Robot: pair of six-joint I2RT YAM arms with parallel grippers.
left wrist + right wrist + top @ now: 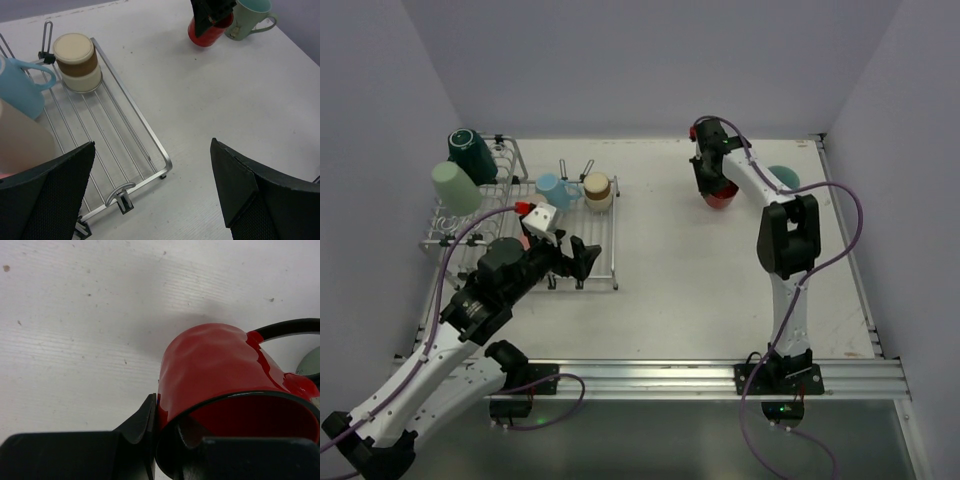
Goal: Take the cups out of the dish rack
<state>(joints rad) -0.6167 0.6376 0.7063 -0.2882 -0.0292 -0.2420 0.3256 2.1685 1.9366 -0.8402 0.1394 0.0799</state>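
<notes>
The right gripper (715, 186) clamps the red cup (215, 365) by its rim; the left gripper (152, 150) gapes open over the dish rack (130, 100).

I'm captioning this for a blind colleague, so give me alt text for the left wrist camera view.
The open left gripper hovers above a corner of a wire dish rack that holds a beige cup and a light blue mug. Across the white table, the right gripper holds a red cup by its rim, beside a pale green mug.
</notes>
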